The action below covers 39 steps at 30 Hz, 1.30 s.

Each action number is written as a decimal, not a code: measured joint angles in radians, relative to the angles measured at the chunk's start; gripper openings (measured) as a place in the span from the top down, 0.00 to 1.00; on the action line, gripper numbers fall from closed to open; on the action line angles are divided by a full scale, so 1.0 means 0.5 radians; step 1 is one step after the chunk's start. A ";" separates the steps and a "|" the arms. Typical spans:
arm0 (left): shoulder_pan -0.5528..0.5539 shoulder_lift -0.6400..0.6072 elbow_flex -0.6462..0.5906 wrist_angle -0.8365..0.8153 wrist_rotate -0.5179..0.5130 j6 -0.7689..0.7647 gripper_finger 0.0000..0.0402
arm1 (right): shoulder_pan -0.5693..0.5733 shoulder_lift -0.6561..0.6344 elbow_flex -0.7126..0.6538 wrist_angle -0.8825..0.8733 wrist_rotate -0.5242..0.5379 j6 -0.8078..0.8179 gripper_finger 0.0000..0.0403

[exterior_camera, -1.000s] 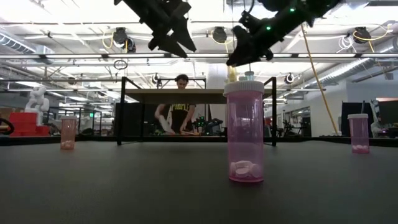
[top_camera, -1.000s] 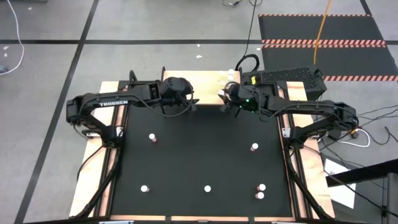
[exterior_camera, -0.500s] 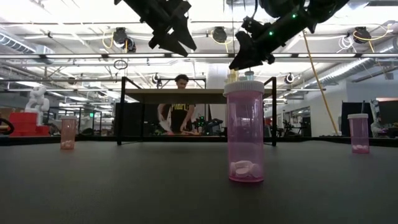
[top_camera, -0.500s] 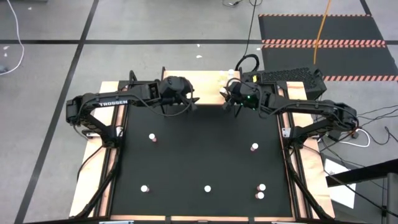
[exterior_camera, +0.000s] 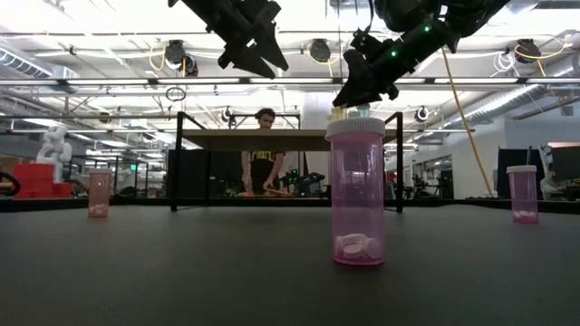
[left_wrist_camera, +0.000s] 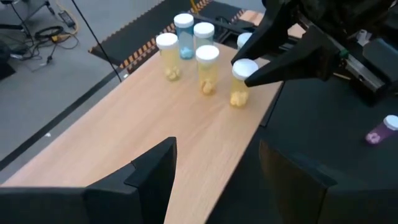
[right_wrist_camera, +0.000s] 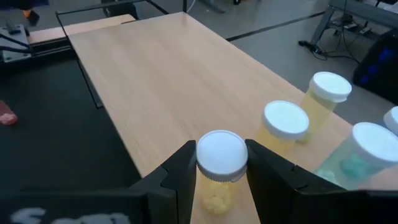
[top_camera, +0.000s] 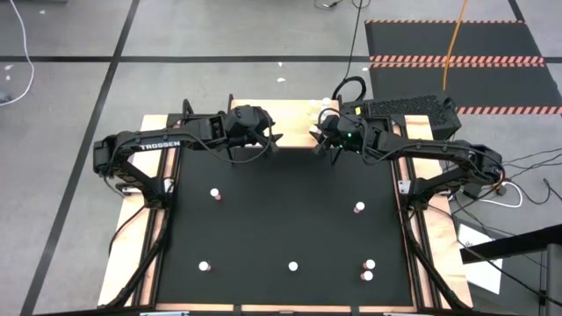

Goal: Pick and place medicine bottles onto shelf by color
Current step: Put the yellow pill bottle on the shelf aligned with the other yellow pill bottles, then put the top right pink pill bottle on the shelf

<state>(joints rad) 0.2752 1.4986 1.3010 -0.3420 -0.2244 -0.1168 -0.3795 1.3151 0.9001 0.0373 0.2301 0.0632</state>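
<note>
While over the shelf (left_wrist_camera: 155, 130):
Right gripper (right_wrist_camera: 221, 171): clamped on yellow bottle (right_wrist_camera: 219, 168), just below its white cap, at shelf's near edge.
Bottle spot: six o'clock of other yellow bottles (right_wrist_camera: 283, 127).
Left gripper (left_wrist_camera: 214, 171): spread wide, holding nothing.
Handling: probably light, rigid, slick plastic; best squeezed mid-body, kept upright.

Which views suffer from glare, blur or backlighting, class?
Low view: bright ceiling lights backlight both arms into silhouettes, and the nearest pink bottle looms large. Right wrist view: the teal bottle at the edge looks soft. High view: even light, no glare on the black mat.
</note>
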 joint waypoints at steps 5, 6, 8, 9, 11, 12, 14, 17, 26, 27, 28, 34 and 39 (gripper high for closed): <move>-0.001 0.001 0.000 0.006 -0.021 -0.030 0.43 | -0.021 -0.003 -0.017 0.011 -0.016 0.016 0.71; 0.000 0.001 0.000 0.006 -0.023 -0.034 0.43 | -0.026 -0.004 -0.020 0.016 -0.042 0.016 0.71; 0.000 0.001 0.000 0.006 -0.024 -0.041 0.43 | -0.034 -0.004 -0.022 0.017 -0.092 0.041 0.71; 0.000 0.001 0.000 0.006 -0.024 -0.042 0.43 | -0.036 -0.004 -0.022 0.017 -0.099 0.054 0.71; -0.001 0.001 0.000 0.006 -0.024 -0.054 0.43 | -0.035 -0.004 -0.023 0.020 -0.098 0.059 0.71; -0.001 0.002 0.000 0.006 -0.024 -0.070 0.43 | -0.034 -0.003 -0.023 0.026 -0.099 0.059 0.71; -0.001 0.002 0.000 0.005 -0.024 -0.111 0.43 | -0.037 -0.003 -0.026 0.043 -0.102 0.059 0.71; 0.000 0.002 0.000 0.005 -0.024 -0.160 0.43 | -0.037 -0.002 -0.027 0.058 -0.105 0.059 0.71; -0.004 0.002 0.000 -0.012 -0.023 -0.216 0.43 | -0.037 0.001 -0.030 0.067 -0.152 0.059 0.59; -0.004 0.002 0.000 -0.013 -0.023 -0.225 0.43 | -0.037 0.001 -0.030 0.068 -0.151 0.059 0.57; -0.005 0.002 0.000 -0.014 -0.023 -0.232 0.43 | -0.037 0.001 -0.030 0.070 -0.148 0.059 0.55; -0.024 0.002 0.000 -0.015 -0.022 -0.249 0.43 | -0.036 -0.042 -0.030 0.091 -0.097 0.031 0.49; -0.033 0.002 0.000 -0.018 -0.021 -0.249 0.43 | -0.037 -0.184 -0.030 0.109 -0.096 0.009 0.49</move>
<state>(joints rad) 0.2588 1.4994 1.3010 -0.3511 -0.2348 -0.2413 -0.3981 1.2229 0.8852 0.0918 0.1822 0.0679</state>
